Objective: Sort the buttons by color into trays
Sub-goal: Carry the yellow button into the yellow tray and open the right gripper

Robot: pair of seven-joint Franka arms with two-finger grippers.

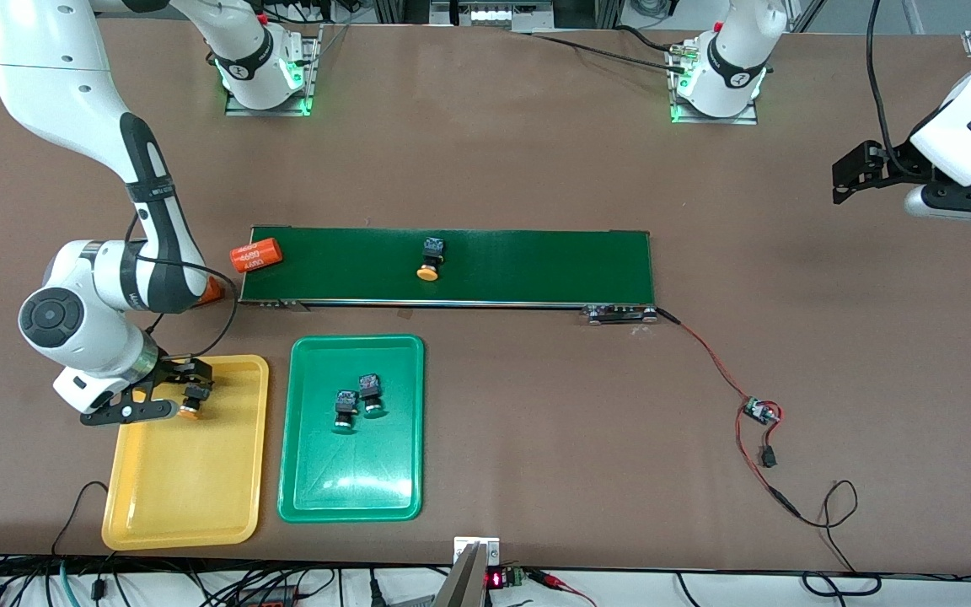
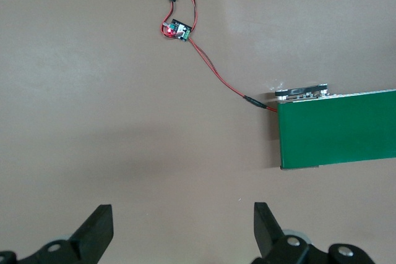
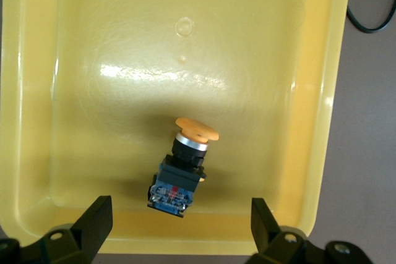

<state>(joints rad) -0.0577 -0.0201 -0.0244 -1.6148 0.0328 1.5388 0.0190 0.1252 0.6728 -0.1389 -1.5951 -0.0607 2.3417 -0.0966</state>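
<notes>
My right gripper [image 1: 175, 393] [image 3: 179, 227] hangs open over the yellow tray [image 1: 190, 497] [image 3: 124, 41], at the tray's end closest to the conveyor. A yellow-orange button [image 1: 193, 405] [image 3: 182, 165] lies on its side in that tray below the fingers and touches neither of them. Two green buttons [image 1: 344, 410] [image 1: 370, 394] lie side by side in the green tray [image 1: 351, 497]. Another yellow-orange button [image 1: 431, 258] rests on the dark green conveyor belt [image 1: 536, 261]. My left gripper [image 1: 852, 177] [image 2: 184, 227] waits open and empty over bare table at the left arm's end.
An orange cylinder with white print [image 1: 256, 255] lies at the conveyor's end toward the right arm. A red and black cable runs from the conveyor's end [image 2: 337, 128] toward the left arm to a small circuit board [image 1: 759, 411] [image 2: 180, 30]. Cables line the table's front edge.
</notes>
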